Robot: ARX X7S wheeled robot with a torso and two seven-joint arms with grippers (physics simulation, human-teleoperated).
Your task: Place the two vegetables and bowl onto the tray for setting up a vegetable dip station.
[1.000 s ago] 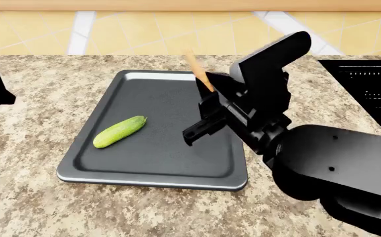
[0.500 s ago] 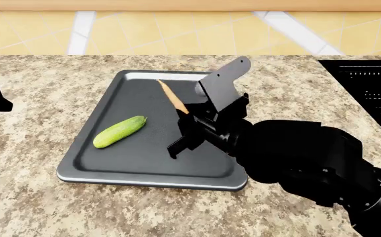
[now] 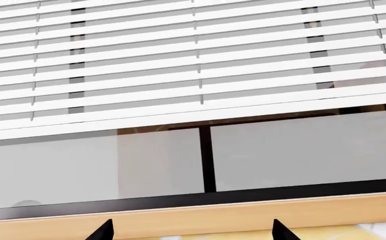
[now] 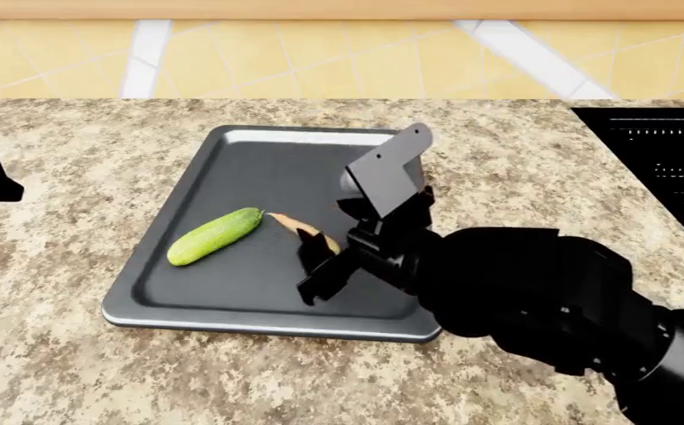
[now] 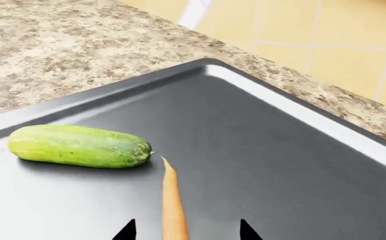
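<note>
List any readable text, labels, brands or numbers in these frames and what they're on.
None: no text in any view.
Tray: plain dark metal, no stamp or brand.
Cucumber and carrot: no stickers.
Right tool: plain black, no markings.
Counter, wall tiles and blinds: pattern only, no lettering.

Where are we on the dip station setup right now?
Done: the cucumber lies flat on the tray. In hand: the right end effector is low over the tray with the carrot between its fingertips, the tip almost at the cucumber; whether the grip has opened is unclear. Left: the bowl, which no view shows. The left end effector is raised toward a window, empty.
</note>
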